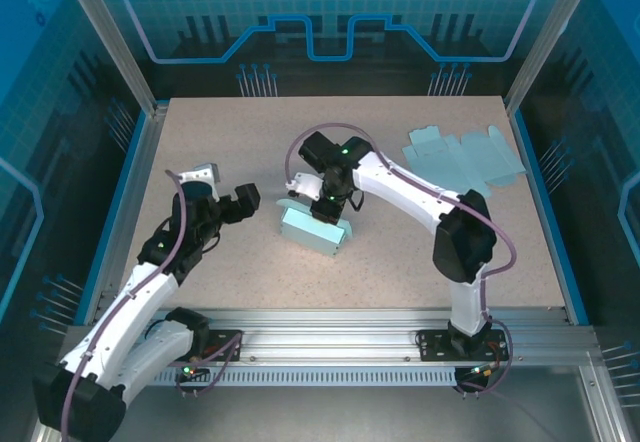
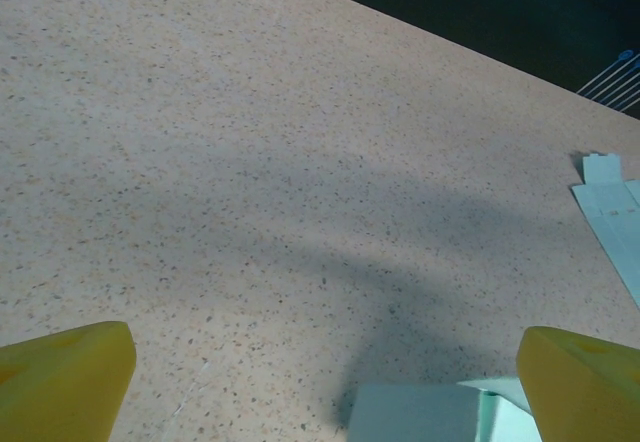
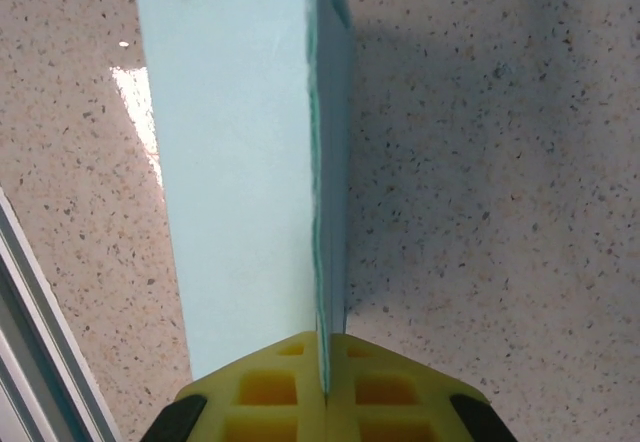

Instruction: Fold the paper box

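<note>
So the right pincer [image 3: 325,367] is clamped tight on the paper box [image 1: 312,232] by its thin edge, mid-worktop [image 1: 240,282]. The left pincer [image 1: 247,202] hangs wide open just left of it, holding nothing. Some flat blanks [image 1: 465,154] lie in the far right corner.

A speckled beige table [image 1: 250,272] stands inside a frame of aluminium posts [image 1: 105,32]. Blue panels [image 1: 330,12] printed with gear and circuit lines wall its far edge and both sides. A slotted aluminium rail [image 1: 330,347] lines the near edge. Overhead light glints off the tabletop.
</note>
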`<move>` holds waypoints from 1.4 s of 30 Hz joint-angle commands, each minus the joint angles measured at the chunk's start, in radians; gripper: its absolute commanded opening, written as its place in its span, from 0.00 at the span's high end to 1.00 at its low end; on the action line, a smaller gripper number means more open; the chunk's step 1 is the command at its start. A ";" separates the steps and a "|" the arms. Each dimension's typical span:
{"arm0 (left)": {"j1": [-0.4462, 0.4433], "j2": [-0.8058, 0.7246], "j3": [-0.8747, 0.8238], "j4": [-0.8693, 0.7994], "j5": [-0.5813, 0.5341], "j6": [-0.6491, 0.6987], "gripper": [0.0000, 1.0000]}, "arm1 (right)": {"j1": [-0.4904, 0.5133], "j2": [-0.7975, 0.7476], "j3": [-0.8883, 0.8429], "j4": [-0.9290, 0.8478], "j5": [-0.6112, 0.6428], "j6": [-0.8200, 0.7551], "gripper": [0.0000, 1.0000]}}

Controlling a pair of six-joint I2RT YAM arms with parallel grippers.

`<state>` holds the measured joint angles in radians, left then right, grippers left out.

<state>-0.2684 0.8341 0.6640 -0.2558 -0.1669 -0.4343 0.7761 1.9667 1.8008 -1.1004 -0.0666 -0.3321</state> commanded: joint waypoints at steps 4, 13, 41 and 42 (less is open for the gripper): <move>0.040 0.054 -0.064 0.206 0.184 0.083 0.01 | -0.006 0.102 0.082 -0.072 -0.026 -0.038 1.00; 0.120 0.251 0.025 0.253 0.547 0.412 0.09 | -0.015 0.113 0.124 -0.066 -0.024 -0.023 0.81; 0.123 0.506 0.308 -0.253 0.667 1.037 0.59 | -0.085 -0.452 -0.340 0.250 0.205 0.470 0.53; 0.120 0.520 0.318 -0.255 0.666 1.037 0.59 | -0.087 -0.471 -0.372 0.260 0.210 0.488 0.53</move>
<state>-0.1467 1.3247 0.9314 -0.4721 0.4690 0.5621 0.6987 1.5204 1.5040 -0.8898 0.0917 0.0425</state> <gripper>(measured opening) 0.410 0.467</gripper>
